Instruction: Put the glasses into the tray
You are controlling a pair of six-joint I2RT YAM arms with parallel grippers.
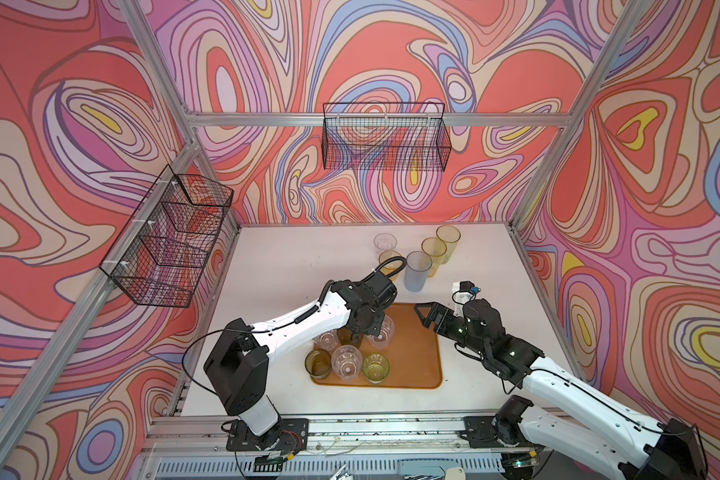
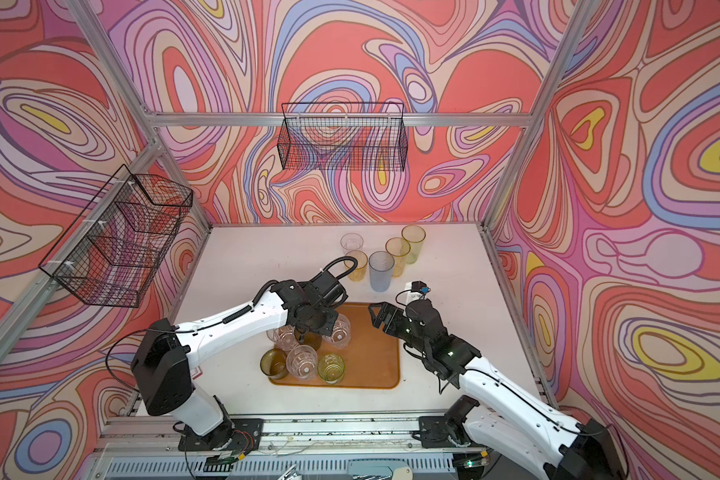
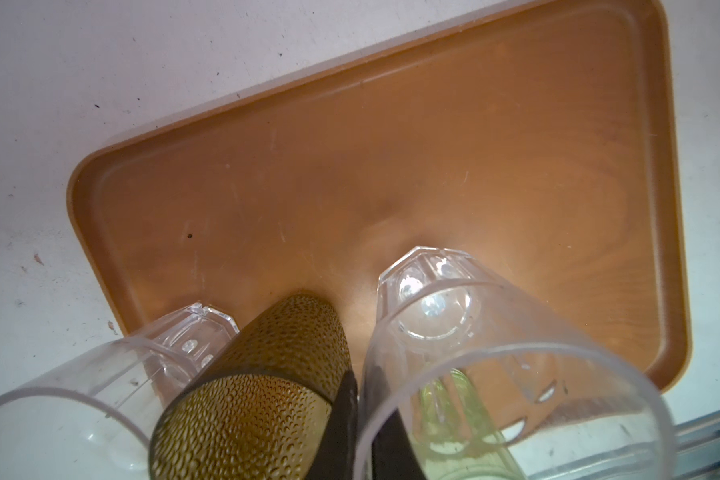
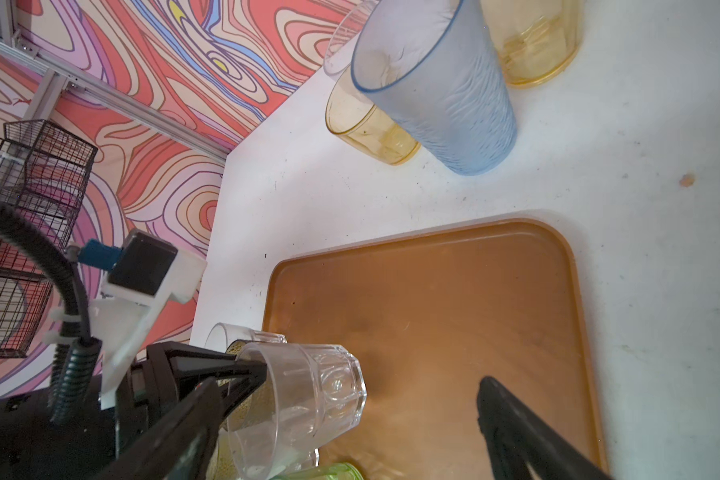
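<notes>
Over the tray point(image 1: 416, 353) on the table point(image 1: 287, 266), the left hand point(image 4: 255, 370) pinches a clear glass point(image 3: 283, 345); the right hand point(image 1: 420, 316) hovers open.

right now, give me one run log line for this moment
left fingers: shut on clear faceted glass | right fingers: open above tray | tray: six glasses, held one included | table: five glasses left

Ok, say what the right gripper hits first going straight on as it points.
Probably the bare floor of the flat orange-brown rectangular tray: the open right gripper angles down over it. One finger sits close beside the clear faceted glass tumbler and might clip that first; depth is unclear.
</notes>
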